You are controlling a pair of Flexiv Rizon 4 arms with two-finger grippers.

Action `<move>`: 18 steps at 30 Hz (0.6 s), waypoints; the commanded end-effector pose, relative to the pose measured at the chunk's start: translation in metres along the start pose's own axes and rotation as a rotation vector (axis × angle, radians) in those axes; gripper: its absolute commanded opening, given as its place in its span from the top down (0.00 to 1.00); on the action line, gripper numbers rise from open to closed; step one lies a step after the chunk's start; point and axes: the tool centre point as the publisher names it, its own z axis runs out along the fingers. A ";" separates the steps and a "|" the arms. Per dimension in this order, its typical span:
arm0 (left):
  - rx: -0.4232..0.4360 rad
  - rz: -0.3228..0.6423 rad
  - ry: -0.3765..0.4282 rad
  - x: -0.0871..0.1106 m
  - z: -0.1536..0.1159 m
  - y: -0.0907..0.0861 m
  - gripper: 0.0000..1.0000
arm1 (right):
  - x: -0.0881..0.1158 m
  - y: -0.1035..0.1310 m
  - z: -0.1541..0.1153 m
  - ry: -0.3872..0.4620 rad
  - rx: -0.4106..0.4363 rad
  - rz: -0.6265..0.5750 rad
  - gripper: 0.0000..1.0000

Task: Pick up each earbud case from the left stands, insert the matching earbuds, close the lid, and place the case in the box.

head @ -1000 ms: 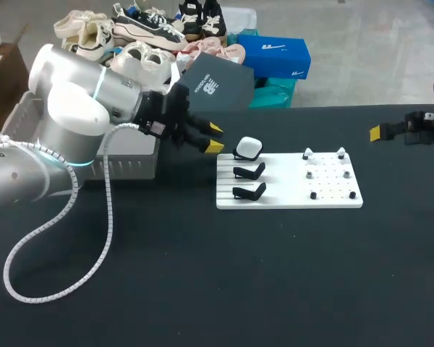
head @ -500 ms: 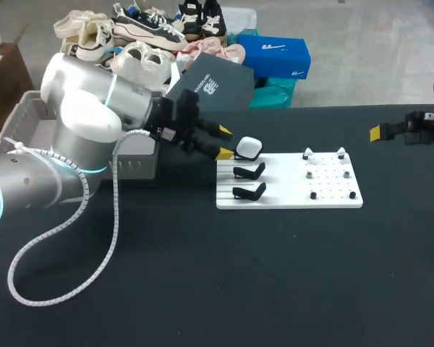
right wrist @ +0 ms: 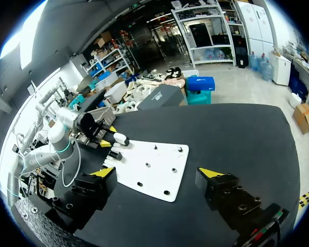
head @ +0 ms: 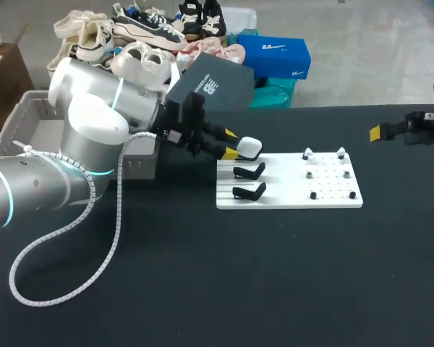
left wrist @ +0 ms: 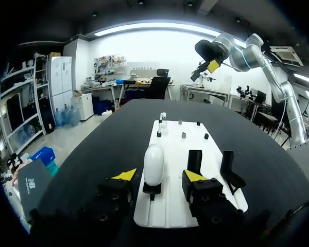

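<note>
A: Left gripper (left wrist: 159, 176) state?
B: Released, fingers spread. The earbud case (left wrist: 153, 163) sits between them on its stand, apart from both tips. Two black stands (left wrist: 194, 159) are just ahead of one finger.
A: Right gripper (right wrist: 157, 172)?
B: Spread too, holding nothing. White board (right wrist: 159, 154) is ahead of it.

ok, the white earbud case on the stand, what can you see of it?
The earbud case is a small white pebble, smooth and glossy like plastic, with its lid apparently shut. It sits upright on a black stand, the end one of three on the white board. The open left gripper has a yellow tip at either side of it. They don't touch it.
</note>
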 end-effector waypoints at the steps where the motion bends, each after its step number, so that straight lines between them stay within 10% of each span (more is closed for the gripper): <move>1: 0.011 0.002 0.000 0.001 0.005 0.006 0.45 | 0.000 -0.001 0.001 0.001 -0.005 -0.001 0.00; 18: 0.006 0.028 -0.004 -0.002 0.017 0.012 0.49 | 0.000 -0.001 0.001 0.001 -0.005 -0.001 0.00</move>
